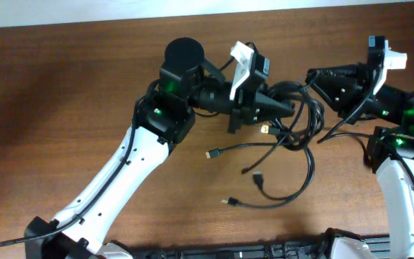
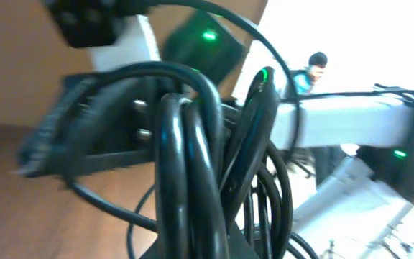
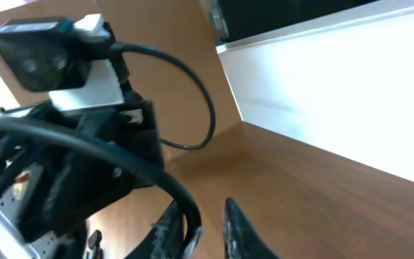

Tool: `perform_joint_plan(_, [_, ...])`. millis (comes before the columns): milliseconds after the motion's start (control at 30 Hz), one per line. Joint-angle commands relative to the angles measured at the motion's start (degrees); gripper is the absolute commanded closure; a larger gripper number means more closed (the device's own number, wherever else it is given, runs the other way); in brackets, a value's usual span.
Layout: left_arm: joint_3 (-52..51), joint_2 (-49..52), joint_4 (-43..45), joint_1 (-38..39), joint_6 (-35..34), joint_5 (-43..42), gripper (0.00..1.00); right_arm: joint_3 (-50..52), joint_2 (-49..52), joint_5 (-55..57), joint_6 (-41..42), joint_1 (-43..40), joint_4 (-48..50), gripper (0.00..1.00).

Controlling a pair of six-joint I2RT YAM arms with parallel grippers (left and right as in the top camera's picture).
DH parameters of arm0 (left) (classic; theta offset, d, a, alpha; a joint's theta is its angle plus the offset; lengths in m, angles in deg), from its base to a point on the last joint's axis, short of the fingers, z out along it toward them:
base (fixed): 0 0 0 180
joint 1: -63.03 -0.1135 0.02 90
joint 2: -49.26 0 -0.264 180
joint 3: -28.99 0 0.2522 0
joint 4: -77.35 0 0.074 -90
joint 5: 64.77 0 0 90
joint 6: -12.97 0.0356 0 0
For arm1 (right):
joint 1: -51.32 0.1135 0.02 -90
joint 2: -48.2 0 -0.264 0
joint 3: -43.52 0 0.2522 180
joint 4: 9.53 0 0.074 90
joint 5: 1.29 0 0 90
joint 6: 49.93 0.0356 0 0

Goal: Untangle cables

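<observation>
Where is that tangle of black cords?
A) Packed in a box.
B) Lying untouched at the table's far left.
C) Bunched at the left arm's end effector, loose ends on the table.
C: overhead, the cables bunch at the left end effector, plug ends lying on the table.

The cables wear a smooth, glossy black plastic sheath; their plug tips look like yellowish metal. The bench is matt brown wood grain. Arm shells are smooth white plastic.
</observation>
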Motion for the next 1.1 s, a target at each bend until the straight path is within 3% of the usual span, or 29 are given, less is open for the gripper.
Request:
perform_joint_plan(0, [0.59, -1.07, 0.96, 3.17, 0.35, -10.47, 1.00, -0.50, 1.05, 4.70, -0.15, -1.16, -0.48, 0.76])
perform_joint_plan(500, [0.59, -1.07, 1.44, 7.08, 0.35, -18.29, 1.00, -0.50, 7.72, 7.19, -0.15, -1.38, -0.87, 0.59])
perform_joint_plan(733, [0.59, -1.07, 2.73, 6.51, 0.35, -18.29, 1.00, -0.50, 7.78, 5.05, -0.07, -6.14, -0.92, 0.49])
perform_joint_plan(1067, [0.59, -1.07, 5.88, 0.96, 0.35, -17.05, 1.00, -0.50, 7.76, -4.98, 2.69, -10.34, -0.83, 0.27])
